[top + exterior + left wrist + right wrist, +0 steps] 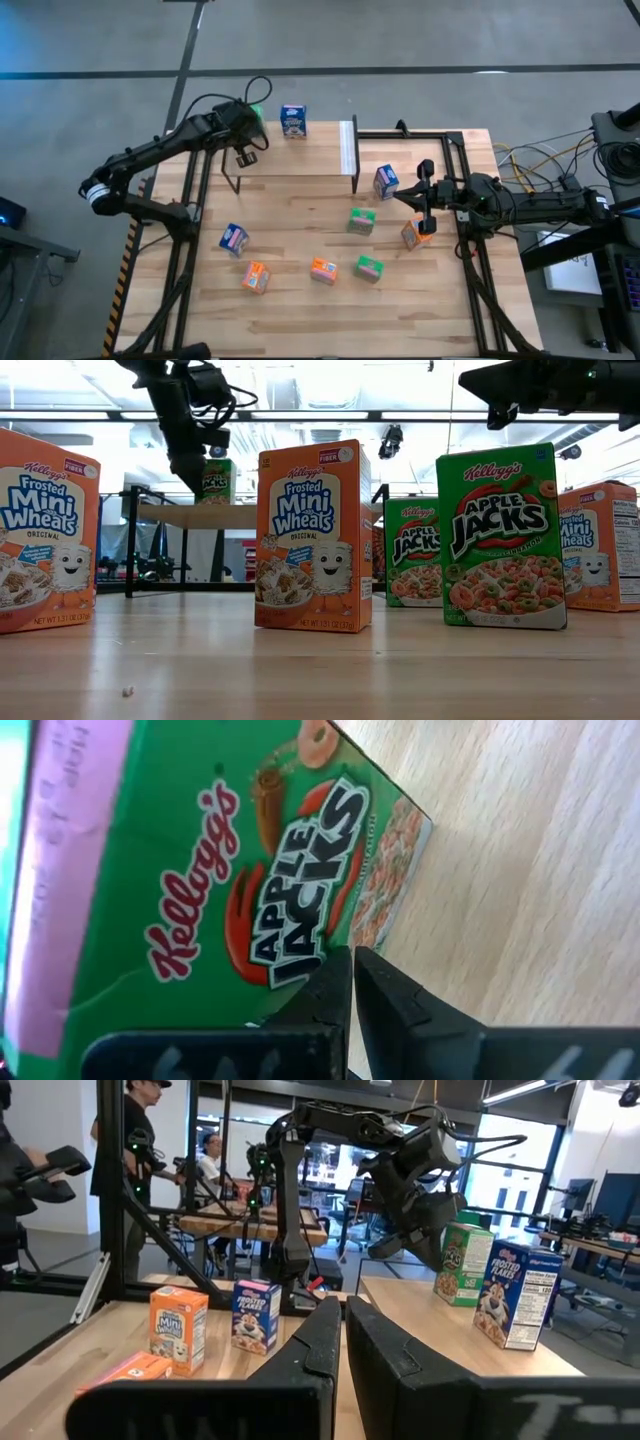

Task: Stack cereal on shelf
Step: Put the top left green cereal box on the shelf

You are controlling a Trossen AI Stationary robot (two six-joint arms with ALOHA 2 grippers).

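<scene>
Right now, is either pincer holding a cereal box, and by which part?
Nothing is held. The left pincer is shut empty beside the green box on the shelf; the right pincer is shut empty too.

Two dark, jointed robot arms

Both arms [165, 148] are black, with looping black cables; the left carries a white band [93, 192] at its elbow, and the right hand [424, 208] is above an orange box.

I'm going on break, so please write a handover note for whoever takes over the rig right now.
Left gripper: shut, empty, beside the green Apple Jacks box on the shelf.
Right gripper: shut, empty, over the table's right side.
Done: that box and a blue Frosted Flakes box stand on the shelf.
Left: seven boxes on the table, two green, two blue, three orange.
</scene>
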